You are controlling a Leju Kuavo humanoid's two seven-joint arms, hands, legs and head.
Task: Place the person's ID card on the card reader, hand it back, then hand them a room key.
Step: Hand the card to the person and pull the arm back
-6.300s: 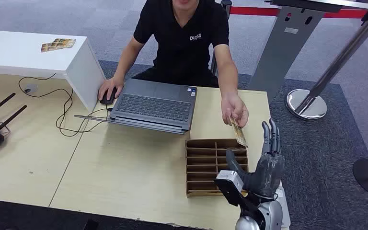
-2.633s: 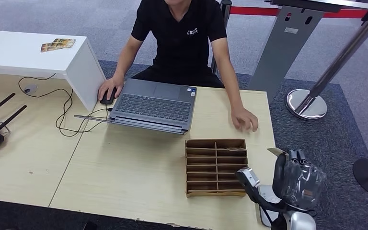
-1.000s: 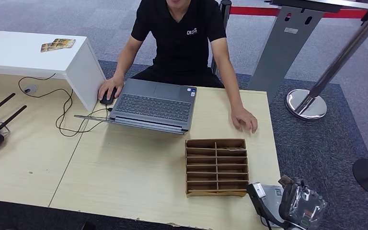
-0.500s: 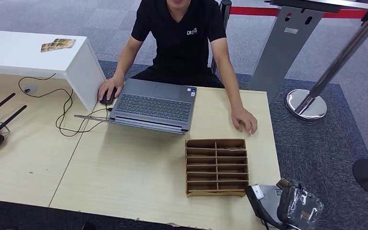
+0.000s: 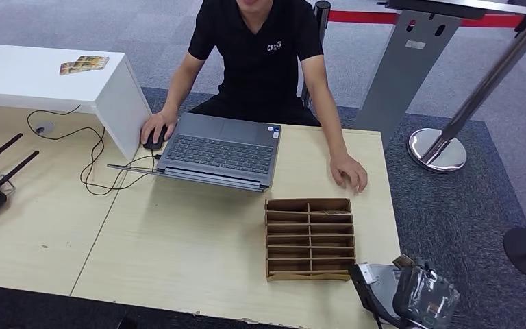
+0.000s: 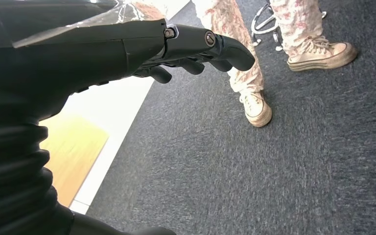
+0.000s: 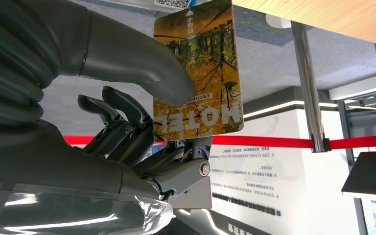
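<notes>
Hotel card point(image 7: 198, 73) pinched in right hand point(image 5: 424, 298) over card reader point(image 5: 377, 277), beside cardboard organizer point(image 5: 309, 238).

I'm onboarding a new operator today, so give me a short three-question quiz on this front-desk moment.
1. True or false: the right hand pinches a card printed with autumn trees.
2. Where does the person's hand nearest the cardboard organizer rest?
A. on the laptop
B. on the table
C. inside the organizer
3. Fill in: the person's other hand rests on a ____ beside the laptop.

Key: 1 true; 2 B; 3 mouse.
</notes>
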